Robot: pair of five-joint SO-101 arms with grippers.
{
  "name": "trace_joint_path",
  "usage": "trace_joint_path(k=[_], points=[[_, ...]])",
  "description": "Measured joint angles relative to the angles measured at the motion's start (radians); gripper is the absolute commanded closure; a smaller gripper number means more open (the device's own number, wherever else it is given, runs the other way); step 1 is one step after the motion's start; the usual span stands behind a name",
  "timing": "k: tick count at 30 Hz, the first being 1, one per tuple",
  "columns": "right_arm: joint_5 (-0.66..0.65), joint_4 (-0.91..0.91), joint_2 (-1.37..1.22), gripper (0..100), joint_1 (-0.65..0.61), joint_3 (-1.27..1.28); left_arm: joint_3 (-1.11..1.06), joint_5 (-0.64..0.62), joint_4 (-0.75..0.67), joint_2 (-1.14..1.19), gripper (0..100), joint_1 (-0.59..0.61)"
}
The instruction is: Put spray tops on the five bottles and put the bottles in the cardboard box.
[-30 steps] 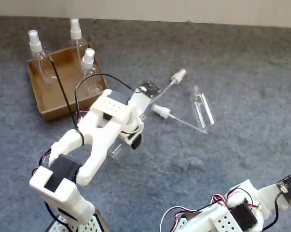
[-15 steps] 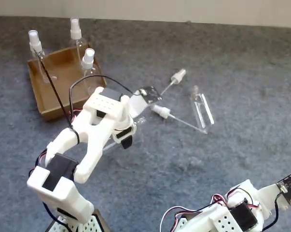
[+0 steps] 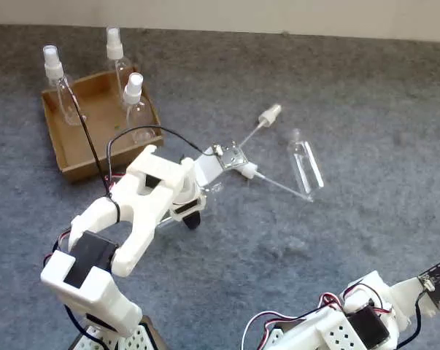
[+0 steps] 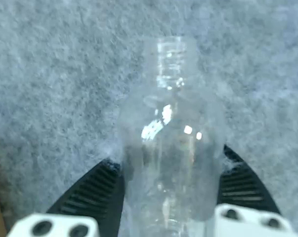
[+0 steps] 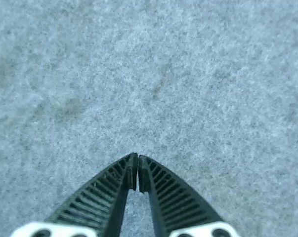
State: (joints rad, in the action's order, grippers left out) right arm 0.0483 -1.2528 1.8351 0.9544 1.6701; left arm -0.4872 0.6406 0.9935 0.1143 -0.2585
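Observation:
My left gripper [image 4: 171, 165] is opening around a clear bottle [image 4: 171, 118] that has no top; its open neck points away from the wrist over the carpet. From above, this gripper [image 3: 194, 206] sits in the middle of the carpet, close to a white spray top [image 3: 246, 169] with a long tube. A second spray top [image 3: 270, 114] lies farther back. Another topless bottle [image 3: 305, 164] lies on its side to the right. The cardboard box [image 3: 95, 165] at the back left holds three capped bottles [image 3: 136, 102]. My right gripper [image 5: 137, 163] is shut with nothing in it, over bare carpet.
The right arm's base [image 3: 351, 324] sits at the front right edge. Grey carpet [image 3: 365, 95] covers the whole table. A pale wall strip runs along the back edge.
The left arm has sunk and turned a little with the bottle, bringing its wrist closer to the nearer spray top. The right arm has stayed still.

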Motion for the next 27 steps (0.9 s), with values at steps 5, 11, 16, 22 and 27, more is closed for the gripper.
trace_joint_path(k=[5, 11, 16, 22, 27], points=[[0.0, 0.0, 0.0, 99.3, 0.0, 0.0, -0.012, 0.002, -0.054, 0.0, 74, 0.0], [0.0, 0.0, 0.0, 99.3, 0.0, 0.0, -0.003, 0.003, -0.061, 0.0, 74, 0.0], [0.0, 0.0, 0.0, 99.3, 0.0, 0.0, 0.058, 0.097, 0.009, 0.0, 74, -0.003], [0.0, 0.0, 0.0, 99.3, 0.0, 0.0, 0.1, 0.118, 0.058, 0.0, 74, -0.006], [0.0, 0.0, 0.0, 99.3, 0.0, 0.0, 0.112, 0.12, 0.058, 0.044, 74, -0.018]])
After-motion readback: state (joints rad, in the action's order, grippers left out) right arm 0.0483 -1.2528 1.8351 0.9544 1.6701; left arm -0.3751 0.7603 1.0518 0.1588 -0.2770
